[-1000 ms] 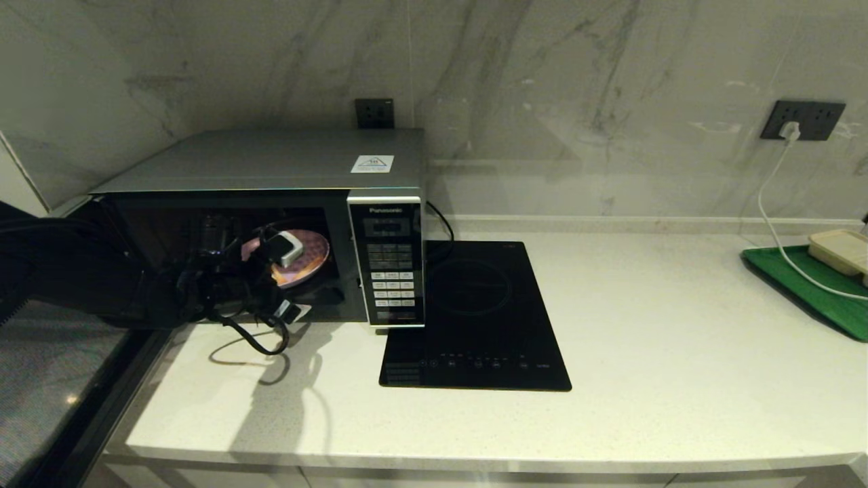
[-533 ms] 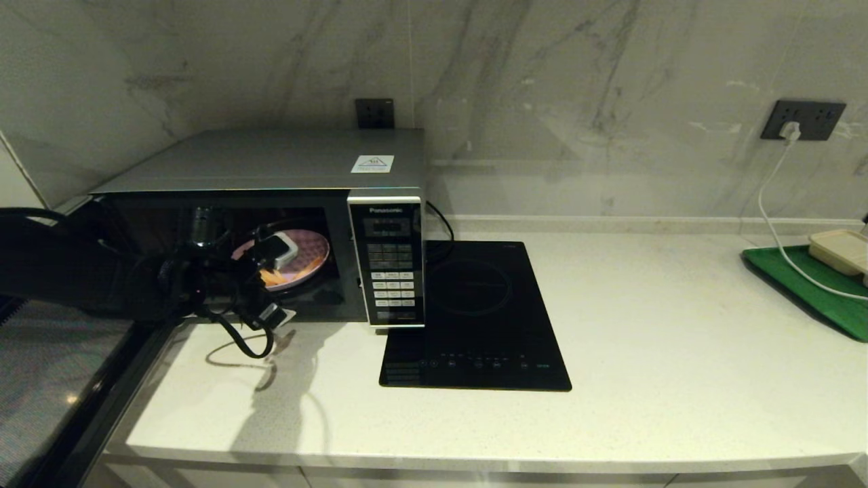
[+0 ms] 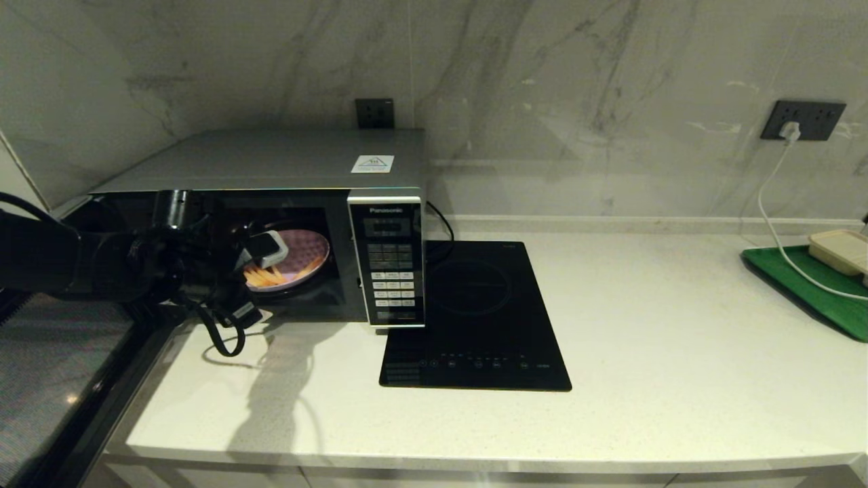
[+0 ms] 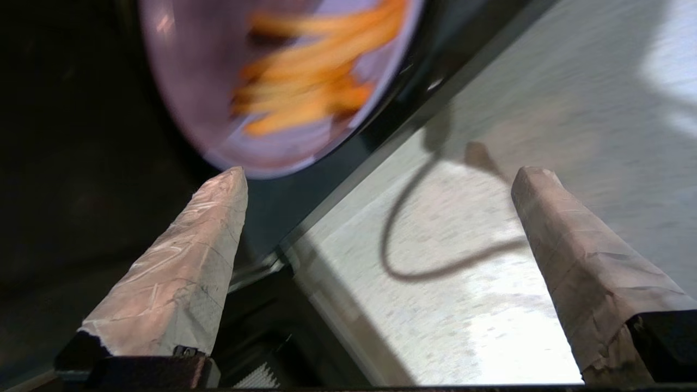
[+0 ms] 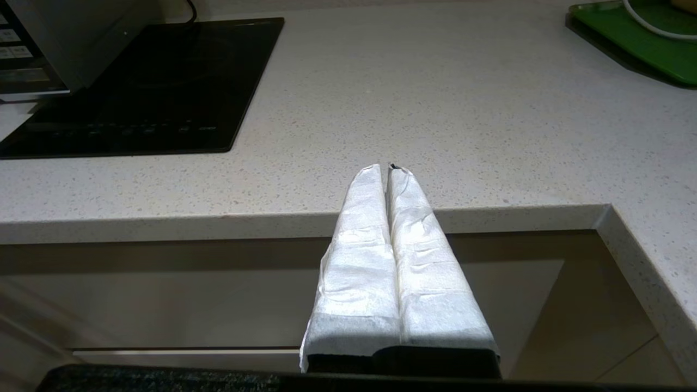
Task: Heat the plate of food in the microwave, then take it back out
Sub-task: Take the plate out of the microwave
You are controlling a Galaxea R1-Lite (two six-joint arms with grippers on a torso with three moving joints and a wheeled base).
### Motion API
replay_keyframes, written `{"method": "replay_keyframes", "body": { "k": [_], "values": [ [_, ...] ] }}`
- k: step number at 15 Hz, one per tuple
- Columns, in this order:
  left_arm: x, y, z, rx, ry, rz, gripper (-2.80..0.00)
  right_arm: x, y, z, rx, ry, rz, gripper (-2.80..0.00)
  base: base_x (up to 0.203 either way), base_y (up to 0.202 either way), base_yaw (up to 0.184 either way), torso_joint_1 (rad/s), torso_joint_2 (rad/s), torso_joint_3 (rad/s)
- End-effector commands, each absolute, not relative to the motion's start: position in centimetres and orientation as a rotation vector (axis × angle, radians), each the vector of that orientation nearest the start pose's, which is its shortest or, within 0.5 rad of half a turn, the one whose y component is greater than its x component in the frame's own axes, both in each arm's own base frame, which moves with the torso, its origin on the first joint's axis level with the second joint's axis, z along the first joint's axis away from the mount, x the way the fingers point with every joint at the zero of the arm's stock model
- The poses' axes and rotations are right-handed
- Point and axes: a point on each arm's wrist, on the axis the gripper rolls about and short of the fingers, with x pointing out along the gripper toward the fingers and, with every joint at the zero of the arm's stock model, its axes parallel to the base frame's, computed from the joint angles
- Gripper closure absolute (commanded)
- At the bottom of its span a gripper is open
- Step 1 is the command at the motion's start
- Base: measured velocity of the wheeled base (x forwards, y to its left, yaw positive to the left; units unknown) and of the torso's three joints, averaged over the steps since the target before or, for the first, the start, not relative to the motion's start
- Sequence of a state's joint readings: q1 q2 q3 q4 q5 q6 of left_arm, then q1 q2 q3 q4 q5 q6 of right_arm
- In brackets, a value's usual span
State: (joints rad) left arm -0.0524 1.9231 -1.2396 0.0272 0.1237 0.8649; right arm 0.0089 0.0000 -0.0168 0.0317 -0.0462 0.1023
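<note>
The silver microwave [image 3: 271, 159] stands at the back left of the counter with its door [image 3: 54, 379] swung open to the left. Inside sits the lilac plate of food [image 3: 298, 254], fries on its near side; the left wrist view shows the plate [image 4: 190, 81] with its fries [image 4: 310, 81] beyond the fingertips. My left gripper [image 3: 256, 281] hovers at the cavity's front left corner, open and empty [image 4: 381, 173], a little apart from the plate's rim. The right gripper [image 5: 389, 169] is shut and parked just off the counter's front edge.
A flat black induction hob [image 3: 475, 318] lies right of the microwave. A green tray [image 3: 814, 291] with a beige box [image 3: 841, 249] sits at the far right, and a white cable [image 3: 773, 224] runs to it from a wall socket. Pale counter [image 3: 644, 373] stretches between.
My left gripper has drawn back to the left and slightly upward, away from the plate. The plate stays in the microwave, with the fries now uncovered.
</note>
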Motion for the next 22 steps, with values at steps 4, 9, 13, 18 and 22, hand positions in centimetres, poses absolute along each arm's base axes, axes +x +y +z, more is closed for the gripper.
{"method": "replay_keyframes", "body": {
  "k": [4, 9, 13, 18, 22],
  "values": [
    [37.3, -1.7, 16.3, 0.822, 0.705, -0.432, -2.80, -2.4, -0.1, 7.7, 0.102, 0.013, -0.038, 0.00, 0.000, 0.000, 0.000, 0.000, 0.00, 0.000],
    [38.4, -1.7, 16.4, 0.814, 0.778, -0.530, -2.80, -2.4, -0.1, 7.7, 0.102, 0.013, -0.038, 0.00, 0.000, 0.000, 0.000, 0.000, 0.00, 0.000],
    [40.2, -1.6, 15.0, 0.821, 0.793, -0.522, -2.80, -2.4, -0.1, 7.7, 0.102, 0.013, -0.038, 0.00, 0.000, 0.000, 0.000, 0.000, 0.00, 0.000],
    [41.3, -1.6, 13.5, 0.837, 0.761, -0.509, -2.80, -2.4, -0.1, 7.7, 0.102, 0.013, -0.038, 0.00, 0.000, 0.000, 0.000, 0.000, 0.00, 0.000],
    [41.4, -1.6, 13.1, 0.835, 0.772, -0.511, -2.80, -2.4, -0.1, 7.7, 0.102, 0.012, -0.038, 0.00, 0.000, 0.000, 0.000, 0.000, 0.00, 0.000]
  ]
}}
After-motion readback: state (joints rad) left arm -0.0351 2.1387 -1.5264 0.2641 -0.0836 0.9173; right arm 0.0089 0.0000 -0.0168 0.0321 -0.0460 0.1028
